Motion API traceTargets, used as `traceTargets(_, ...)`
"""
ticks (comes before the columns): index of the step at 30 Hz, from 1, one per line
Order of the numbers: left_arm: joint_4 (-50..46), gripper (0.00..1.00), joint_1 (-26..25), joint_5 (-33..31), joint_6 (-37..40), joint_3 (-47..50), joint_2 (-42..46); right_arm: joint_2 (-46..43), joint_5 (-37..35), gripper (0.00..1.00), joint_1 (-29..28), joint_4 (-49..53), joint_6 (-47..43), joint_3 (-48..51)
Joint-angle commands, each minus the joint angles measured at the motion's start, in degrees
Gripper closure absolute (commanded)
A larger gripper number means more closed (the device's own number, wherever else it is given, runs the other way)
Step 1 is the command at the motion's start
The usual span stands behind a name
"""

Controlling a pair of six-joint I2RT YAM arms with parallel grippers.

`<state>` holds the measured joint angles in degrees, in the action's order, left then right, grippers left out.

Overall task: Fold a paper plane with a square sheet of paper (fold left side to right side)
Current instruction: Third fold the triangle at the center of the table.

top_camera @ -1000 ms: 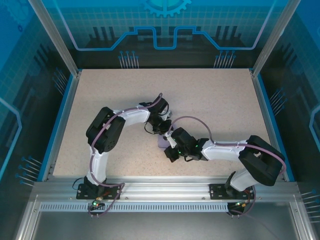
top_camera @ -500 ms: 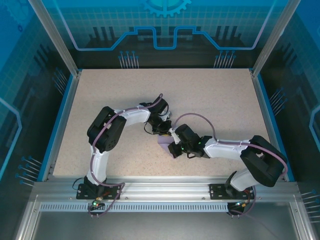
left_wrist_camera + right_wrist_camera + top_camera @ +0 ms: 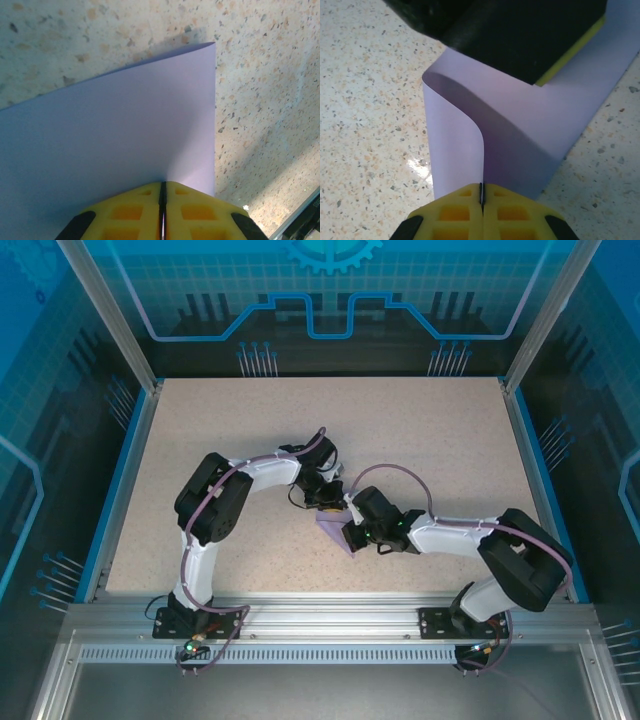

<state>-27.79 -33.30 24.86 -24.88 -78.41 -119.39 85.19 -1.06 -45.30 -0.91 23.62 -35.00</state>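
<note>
Where the two arms meet near the middle of the speckled worktop [image 3: 430, 430], the square sheet of paper [image 3: 328, 523] lies between their wrists, lavender and mostly covered from above. The left fingers [image 3: 135, 210] are closed, their yellow pads pressed together and their tips pressing down on top of the sheet. From them the paper spreads away smooth and unmarked to a sharp far corner at upper right, which casts a soft shadow on the worktop. The right fingers [image 3: 452, 212] are likewise closed, clamping a thin edge of the same sheet. In the right wrist view the paper rises from these pads and bends over into a rounded, uncreased loop at the left, one layer arching above another. At the top of that view a black finger of the left arm, faced with a yellow pad, sits against the far part of the sheet.
</note>
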Motion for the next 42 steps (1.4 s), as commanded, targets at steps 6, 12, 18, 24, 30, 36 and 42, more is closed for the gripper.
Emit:
traceTargets(6,-2.69,0.89,-0.73,-2.63,1.37,-0.39,-3.3,2.04,-1.49,1.0,0.8,0.92,1.1,-1.1)
traceTargets(12,-2.62,0.89,-0.72,-2.59,1.42,-0.43,-3.28,2.72,-2.1,1.0,0.87,1.07,1.51,-1.47)
traceTargets(18,-2.64,0.89,-0.73,-2.54,1.28,-0.47,-3.43,3.05,-2.49,1.0,0.83,1.26,1.67,-1.86)
traceTargets(24,-2.71,0.89,-0.72,-2.54,1.32,-0.52,-3.59,2.62,-2.85,1.0,0.83,1.52,1.61,-2.0)
traceTargets(30,-2.79,0.89,-0.71,-2.54,1.28,-0.51,-3.74,2.66,-2.9,1.0,0.83,1.6,1.56,-2.09)
traceTargets(36,-2.79,0.89,-0.72,-2.45,1.28,-0.69,-3.82,3.22,-2.72,1.0,0.88,1.86,1.47,-2.43)
traceTargets(42,-2.97,0.89,-0.83,-2.36,1.33,-0.84,-3.82,4.19,-2.24,1.0,0.83,3.04,1.25,-2.54)
